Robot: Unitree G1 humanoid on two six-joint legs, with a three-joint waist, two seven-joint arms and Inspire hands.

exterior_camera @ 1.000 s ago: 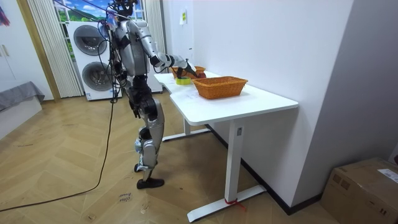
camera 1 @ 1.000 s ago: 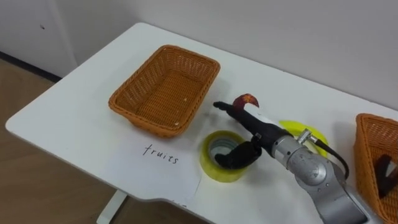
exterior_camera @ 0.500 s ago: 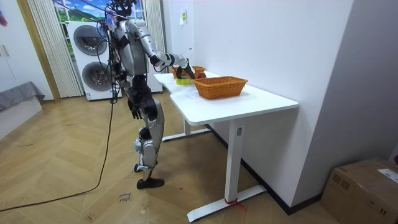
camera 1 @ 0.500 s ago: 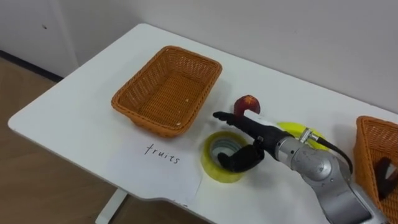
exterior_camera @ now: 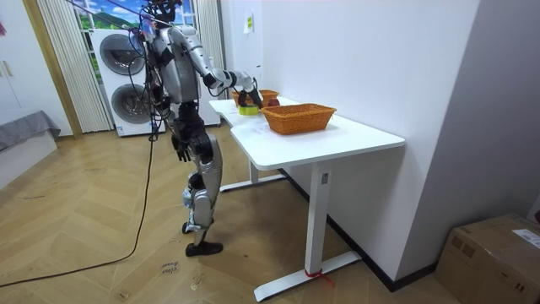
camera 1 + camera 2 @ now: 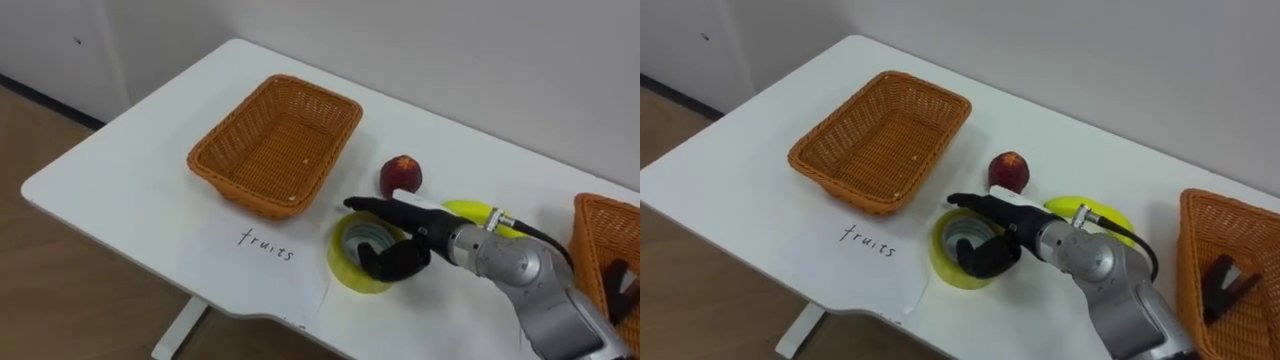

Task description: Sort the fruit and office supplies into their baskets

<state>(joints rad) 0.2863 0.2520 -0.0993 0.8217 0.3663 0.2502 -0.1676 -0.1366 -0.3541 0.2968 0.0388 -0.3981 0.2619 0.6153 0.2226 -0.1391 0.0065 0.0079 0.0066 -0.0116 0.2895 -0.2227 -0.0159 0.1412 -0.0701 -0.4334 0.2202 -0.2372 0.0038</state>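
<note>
Right hand (image 6: 418,236) is still at the tape roll (image 6: 338,257) on the table (image 6: 150,200), fingers (image 6: 375,207) straight, thumb in its core; roll likely light, stiff, slick: pinch its wall.

Home, prob. laundry corner: stacked washers (image 5: 125,80), curtains (image 5: 59,67), parquet floor (image 5: 93,253).

white table (image 6: 120,170) | handwritten paper sheet (image 6: 250,265) at its near edge | stacked washers (image 5: 126,76) | cardboard box (image 5: 494,253) on floor
</note>
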